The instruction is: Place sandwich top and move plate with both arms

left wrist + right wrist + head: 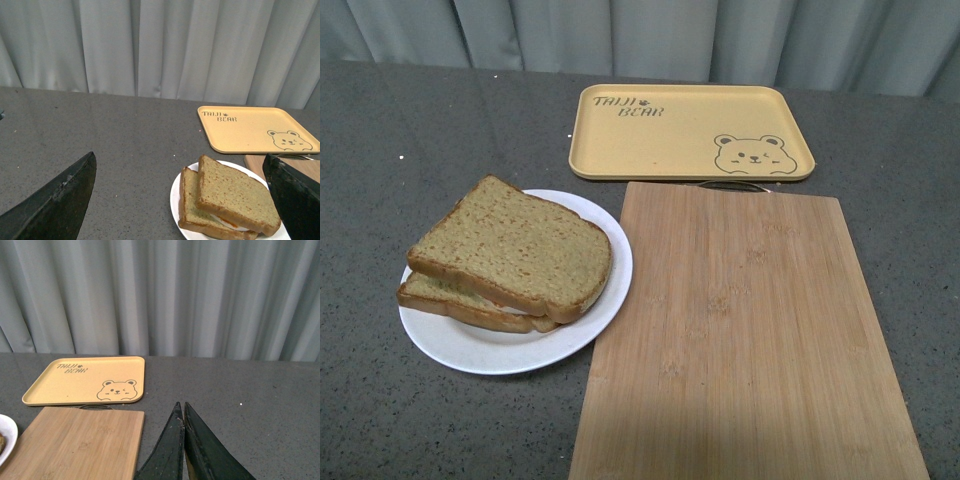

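Observation:
The sandwich top (515, 245), a plain brown bread slice, lies askew on a lower slice on the round white plate (605, 300) at the left of the grey table. It shows in the left wrist view (237, 192) with egg white and orange peeking out beneath it, on the plate (176, 192). My left gripper (180, 197) is open, above and short of the plate, its fingers (55, 205) wide apart. My right gripper (181, 407) is shut and empty, above bare table beside the board. Neither arm shows in the front view.
A bamboo cutting board (745, 330) lies right of the plate, touching its rim, and reaches the table's near edge. A yellow bear tray (690, 130) sits behind the board. A grey curtain (640, 35) hangs behind the table.

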